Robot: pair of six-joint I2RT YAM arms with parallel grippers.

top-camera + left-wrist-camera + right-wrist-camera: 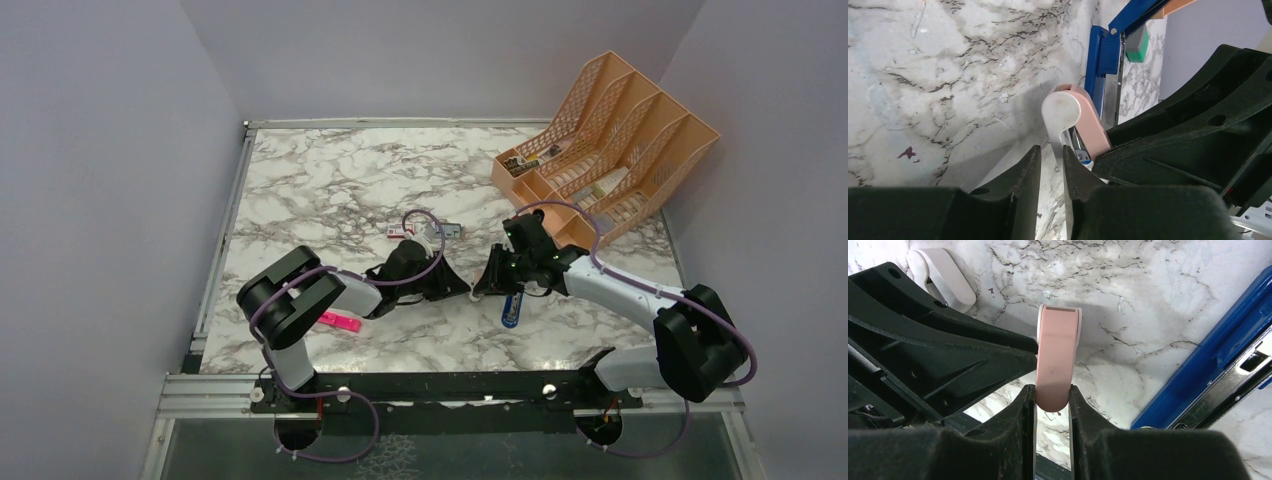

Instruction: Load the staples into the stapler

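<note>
Item 1 – left arm [300, 300]: base at the near edge, elbow folded, forearm running right and low over the marble table [330, 170]. A pink highlighter [340, 321] lies beside its elbow.

Item 2 – left gripper [1052, 152]: tips low at the table's middle, fingers drawn narrow on either side of the white lower end of a pink-and-white piece [1068, 115]. One finger is against it and a sliver of marble shows at the other, so I cannot tell whether it grips.

Item 3 – right arm [620, 285]: base at the near right, reaching left and forward, wrist angled down to meet the left gripper tip to tip.

Item 4 – right gripper [1053, 390]: clamped on the rounded pink end of the same piece, which stands out beyond the fingers.

Item 5 – stapler [512, 308]: blue, hinged open with its metal channel exposed, lying just right of the two grippers.

Item 6 – staples [452, 228]: a small grey strip on the marble beyond the left wrist, just right of a red-and-white box [400, 232] and apart from the stapler.

Item 7 – file organizer [610, 140]: orange, at the far right corner.
</note>
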